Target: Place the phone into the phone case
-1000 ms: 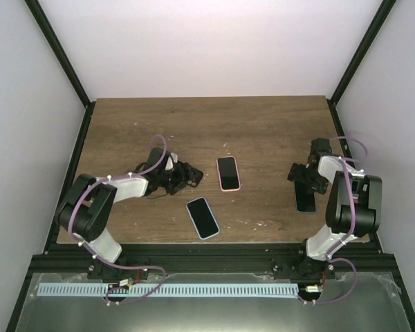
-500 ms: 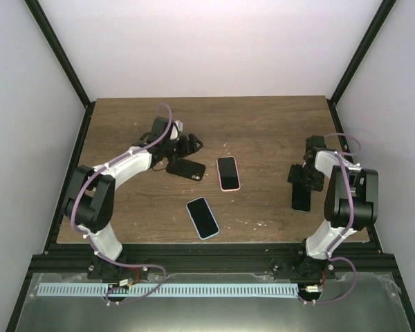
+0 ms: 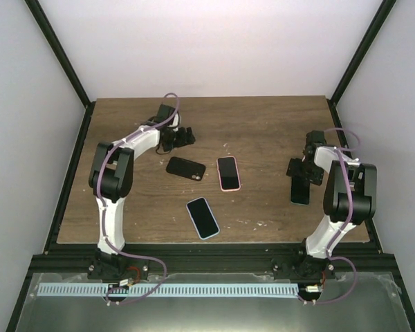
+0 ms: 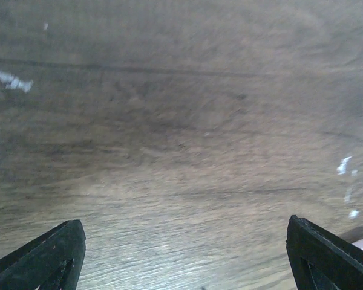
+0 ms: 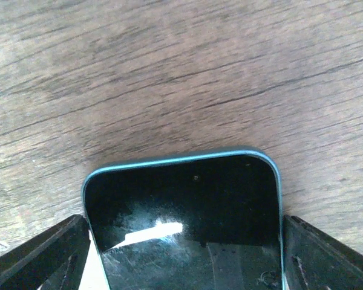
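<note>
My right gripper (image 3: 302,174) is open around the end of a dark phone with a teal rim (image 3: 299,190) at the table's right side. In the right wrist view the phone (image 5: 181,199) fills the gap between my fingers (image 5: 42,254), which are at its two long edges. My left gripper (image 3: 187,135) is open and empty over bare wood at the back left; its wrist view (image 4: 183,232) shows only the table. A flat black phone-shaped item (image 3: 186,167), either a case or a phone, lies on the table just in front of it.
A pink-rimmed phone (image 3: 227,173) lies at the table's middle. A light-blue-rimmed phone (image 3: 203,218) lies nearer the front. Black frame posts and white walls enclose the wooden table (image 3: 263,124).
My left gripper let go of the black item, left it on the table and moved toward the back. My right gripper shifted the teal-rimmed phone slightly back and left.
</note>
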You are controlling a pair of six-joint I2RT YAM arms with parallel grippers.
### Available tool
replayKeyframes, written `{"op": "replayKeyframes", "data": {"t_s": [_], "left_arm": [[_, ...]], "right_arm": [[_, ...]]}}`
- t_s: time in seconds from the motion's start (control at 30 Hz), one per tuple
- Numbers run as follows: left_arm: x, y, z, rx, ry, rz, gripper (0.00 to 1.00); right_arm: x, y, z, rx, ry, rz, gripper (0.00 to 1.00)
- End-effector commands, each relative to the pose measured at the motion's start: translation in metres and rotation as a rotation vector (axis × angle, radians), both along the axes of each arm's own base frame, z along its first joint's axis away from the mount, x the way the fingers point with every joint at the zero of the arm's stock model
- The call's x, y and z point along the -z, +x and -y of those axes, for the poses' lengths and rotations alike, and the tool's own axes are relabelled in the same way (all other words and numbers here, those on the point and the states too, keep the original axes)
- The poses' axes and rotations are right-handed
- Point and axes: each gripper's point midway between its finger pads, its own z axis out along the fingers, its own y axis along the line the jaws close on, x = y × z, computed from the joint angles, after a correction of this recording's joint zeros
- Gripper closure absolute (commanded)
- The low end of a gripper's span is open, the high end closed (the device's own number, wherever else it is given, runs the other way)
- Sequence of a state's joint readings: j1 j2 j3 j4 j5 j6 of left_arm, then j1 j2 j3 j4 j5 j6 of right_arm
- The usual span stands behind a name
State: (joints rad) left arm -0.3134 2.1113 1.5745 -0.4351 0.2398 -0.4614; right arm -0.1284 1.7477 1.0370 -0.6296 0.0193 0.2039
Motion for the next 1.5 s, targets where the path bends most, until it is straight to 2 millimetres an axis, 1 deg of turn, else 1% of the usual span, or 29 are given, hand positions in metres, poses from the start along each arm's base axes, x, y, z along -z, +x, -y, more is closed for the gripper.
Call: {"op": "replayKeyframes", "data": {"t_s": [0.0, 0.1, 0.17, 0.23, 0.3, 0.33, 0.43, 0.63, 0.73, 0.8, 0.93, 1.0, 1.07, 1.13, 1.2, 1.27, 1.33, 1.4, 1.47], "left_arm": [[0.027, -0.012, -0.015, 0.015, 0.064, -0.068, 0.08], [0.038, -0.022, -0.019, 0.014, 0.076, -0.111, 0.08], [0.046, -0.030, -0.021, 0.013, 0.080, -0.142, 0.08], [0.052, -0.042, -0.023, 0.012, 0.084, -0.178, 0.08], [0.055, -0.055, -0.027, 0.005, 0.085, -0.202, 0.08], [0.059, -0.065, -0.030, 0.002, 0.085, -0.221, 0.09], [0.056, -0.086, -0.033, -0.012, 0.062, -0.233, 0.10], [0.050, -0.127, -0.029, -0.009, -0.042, -0.243, 0.18], [0.043, -0.147, -0.020, 0.002, -0.146, -0.256, 0.28], [0.038, -0.165, -0.007, 0.017, -0.232, -0.267, 0.33], [0.034, -0.200, 0.019, 0.065, -0.293, -0.278, 0.36], [0.033, -0.214, 0.031, 0.093, -0.316, -0.288, 0.36], [0.028, -0.222, 0.037, 0.108, -0.335, -0.286, 0.36], [0.020, -0.221, 0.038, 0.128, -0.329, -0.253, 0.36], [0.010, -0.214, 0.034, 0.153, -0.275, -0.195, 0.35], [0.007, -0.206, 0.022, 0.157, -0.153, -0.148, 0.31], [0.006, -0.193, 0.009, 0.146, -0.029, -0.082, 0.29], [0.006, -0.181, 0.002, 0.143, 0.040, -0.051, 0.29], [0.008, -0.171, 0.004, 0.151, 0.065, -0.044, 0.28]], "right_arm": [[0.009, 0.005, -0.016, -0.034, 0.072, 0.002, 0.11], [0.011, -0.006, -0.012, -0.037, 0.043, -0.034, 0.05], [0.013, -0.014, -0.013, -0.039, 0.041, -0.060, 0.01], [0.018, -0.023, -0.014, -0.041, 0.030, -0.094, 0.00], [0.022, -0.029, -0.014, -0.034, 0.029, -0.115, 0.00], [0.022, -0.030, -0.016, -0.035, 0.034, -0.118, 0.02], [0.019, -0.031, -0.019, -0.028, 0.045, -0.106, 0.07], [0.019, -0.033, -0.035, -0.063, 0.080, -0.104, 0.18], [0.018, -0.031, -0.045, -0.083, 0.097, -0.082, 0.23], [0.017, -0.030, -0.051, -0.092, 0.119, -0.068, 0.25], [0.017, -0.030, -0.054, -0.087, 0.128, -0.055, 0.28], [0.016, -0.029, -0.056, -0.083, 0.137, -0.046, 0.28], [0.014, -0.028, -0.057, -0.082, 0.144, -0.036, 0.29], [0.013, -0.027, -0.056, -0.084, 0.138, -0.030, 0.29], [0.012, -0.024, -0.055, -0.090, 0.130, -0.021, 0.29], [0.013, -0.019, -0.055, -0.101, 0.124, -0.016, 0.29], [0.016, -0.018, -0.055, -0.108, 0.125, -0.034, 0.29], [0.018, -0.017, -0.057, -0.114, 0.124, -0.042, 0.29], [0.018, -0.017, -0.061, -0.122, 0.128, -0.041, 0.28]]}}
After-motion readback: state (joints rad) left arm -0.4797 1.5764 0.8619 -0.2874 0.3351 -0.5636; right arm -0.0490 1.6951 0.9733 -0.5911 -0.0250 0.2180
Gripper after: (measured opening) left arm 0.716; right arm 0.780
